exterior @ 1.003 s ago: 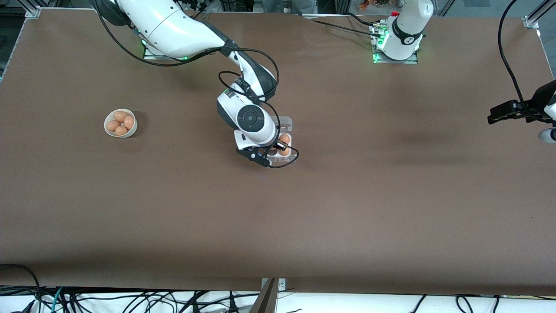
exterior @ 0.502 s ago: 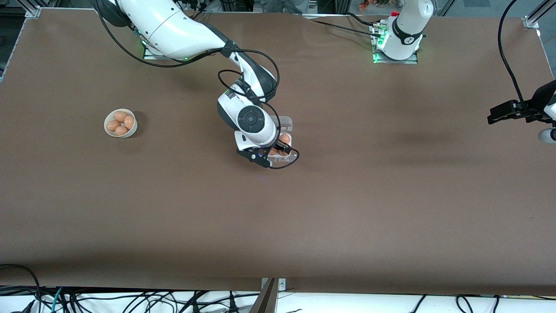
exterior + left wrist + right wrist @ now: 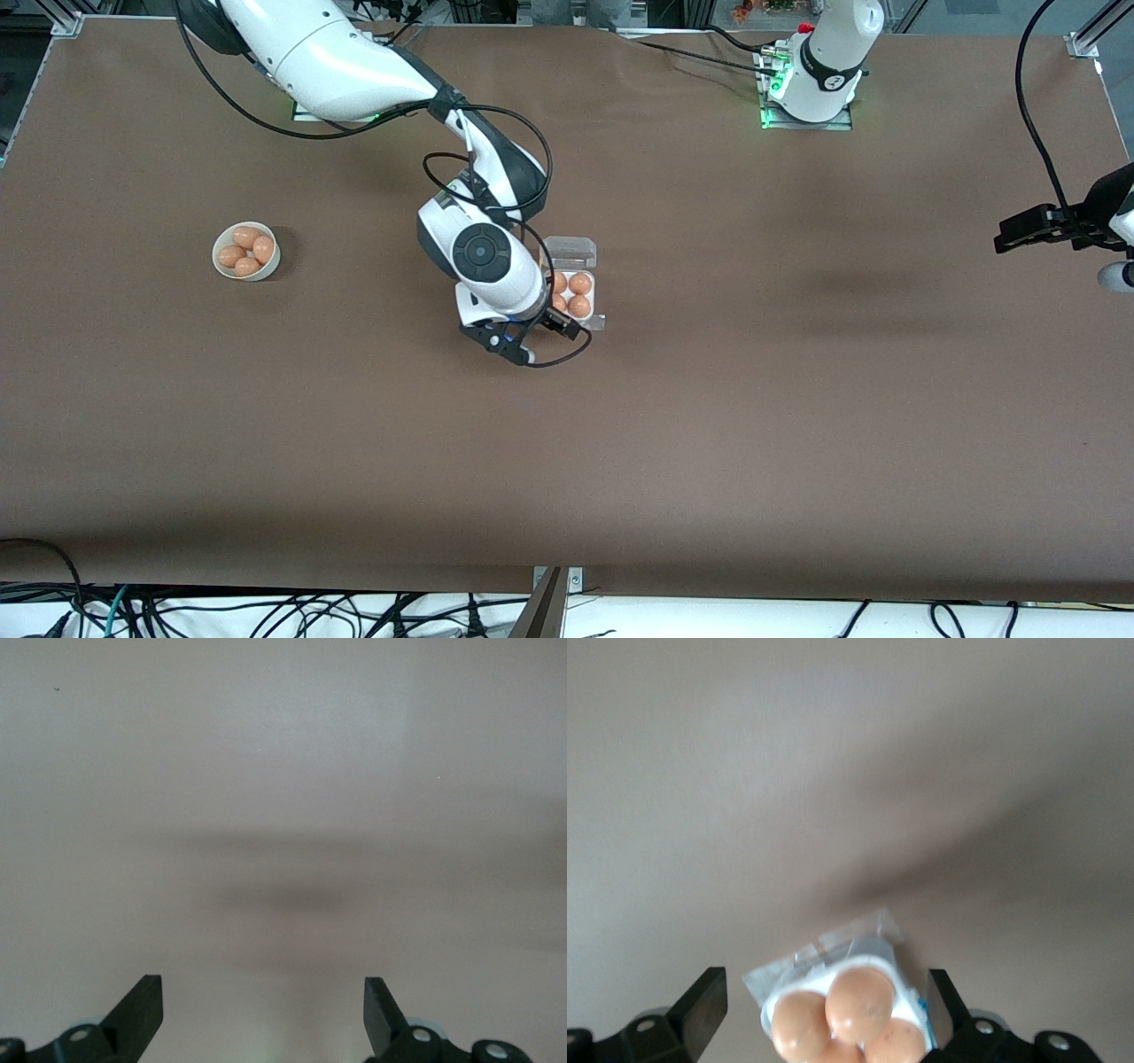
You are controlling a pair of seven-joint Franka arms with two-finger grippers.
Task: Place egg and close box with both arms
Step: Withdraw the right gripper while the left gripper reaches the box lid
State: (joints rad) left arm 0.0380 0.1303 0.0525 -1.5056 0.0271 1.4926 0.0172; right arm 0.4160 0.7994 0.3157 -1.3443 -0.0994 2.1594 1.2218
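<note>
Egg stage looks done: the box sits mid-table with eggs in its cells, three clear in the front view, the fourth half hidden by the arm. Several eggs show plainly in the right wrist view. Lid is open, lying flat on the side of the box farther from the front camera.

Right gripper is empty, fingers spread, just beside the box's nearer edge. Left gripper is also spread and empty, over bare table at the left arm's end (waiting).

Left to do: closing the lid with both arms. Bowl of spare eggs sits toward the right arm's end.
</note>
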